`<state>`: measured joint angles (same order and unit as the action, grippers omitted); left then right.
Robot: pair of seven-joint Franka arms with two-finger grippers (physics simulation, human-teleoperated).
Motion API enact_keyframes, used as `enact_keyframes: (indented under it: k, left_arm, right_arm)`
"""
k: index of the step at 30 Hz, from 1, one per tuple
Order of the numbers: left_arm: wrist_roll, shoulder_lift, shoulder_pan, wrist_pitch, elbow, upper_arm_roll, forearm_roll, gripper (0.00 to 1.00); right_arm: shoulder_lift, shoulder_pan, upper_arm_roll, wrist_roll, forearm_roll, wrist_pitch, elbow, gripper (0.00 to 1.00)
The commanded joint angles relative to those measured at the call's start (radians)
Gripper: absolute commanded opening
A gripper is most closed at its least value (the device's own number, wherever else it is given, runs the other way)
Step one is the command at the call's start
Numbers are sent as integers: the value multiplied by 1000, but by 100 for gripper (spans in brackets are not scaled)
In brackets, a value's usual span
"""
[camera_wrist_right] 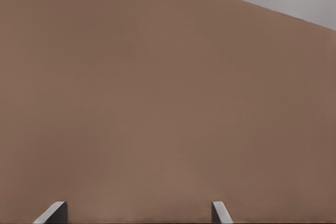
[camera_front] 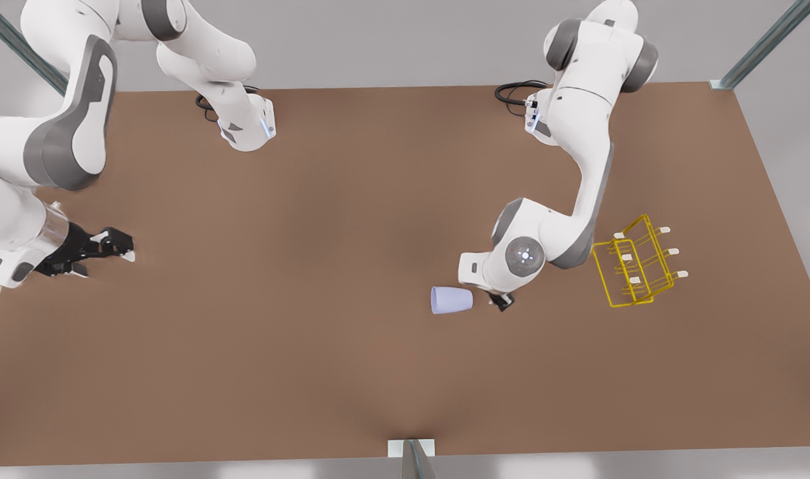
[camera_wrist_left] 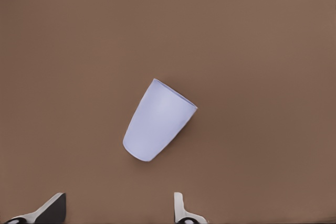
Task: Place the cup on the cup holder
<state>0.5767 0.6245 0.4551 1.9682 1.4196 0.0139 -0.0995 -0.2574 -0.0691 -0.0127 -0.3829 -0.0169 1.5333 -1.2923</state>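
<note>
I see the flat brown table (camera_front: 312, 332) carrying the yellow wire cup holder (camera_front: 634, 266) at the front view's right. The pale lavender tapered cup (camera_front: 451, 299) lies sideways, unheld. My left gripper (camera_front: 501, 303) sits just beside it, jaws open, apparently lining up to grasp. My right gripper (camera_front: 109, 246) waits well apart, jaws open.

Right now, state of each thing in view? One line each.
cup: lying on its side on the table, not held.
cup holder: standing on the table, prongs bare, no cup on it.
left gripper: open, beside the cup, not touching it.
right gripper: open, waiting at the front view's left over bare table.
</note>
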Motion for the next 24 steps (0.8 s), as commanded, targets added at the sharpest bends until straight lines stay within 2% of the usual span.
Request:
enact_keyframes:
  k: [1,10,15,16,24]
  left_arm:
    - [919,14,1,147,18,0,-2,100]
    - [881,61,31,170,30,5,-14,100]
    - [813,109,59,253,15,8,-40,100]
    - [776,123,60,282,12,9,-40,100]
    - [680,162,60,285,-50,32,-75,100]
  right_arm:
    - [6,2,-4,381,29,-52,13,100]
    - [-16,3,-3,404,23,27,31,100]
    - [-11,-5,-4,398,40,43,38,100]
    - [-11,3,0,404,40,106,36,100]
    - [-5,5,7,403,41,93,33,100]
